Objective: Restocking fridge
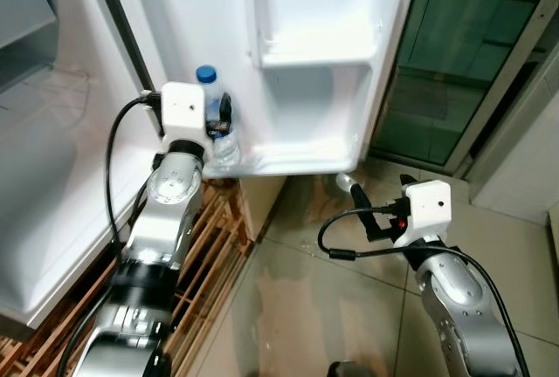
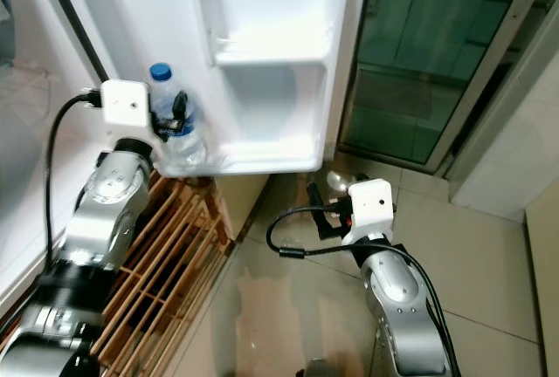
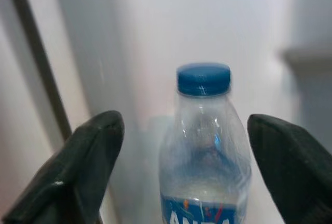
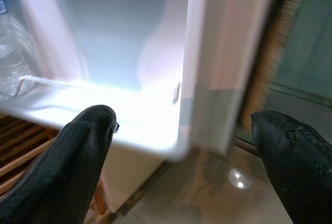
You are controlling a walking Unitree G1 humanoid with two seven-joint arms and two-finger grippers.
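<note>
A tiled floor [image 1: 297, 298] lies below the open fridge door [image 1: 306, 63]. The water bottle [image 3: 205, 151] stands upright in the door's bottom shelf [image 2: 262, 161], between the left gripper's [image 3: 187, 167] spread fingers, untouched. The right gripper [image 4: 192, 151] hangs open near the door, empty.

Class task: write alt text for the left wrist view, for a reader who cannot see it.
A clear plastic water bottle with a blue cap stands between the left gripper's two open black fingers, which do not touch it, against the white fridge door.
</note>
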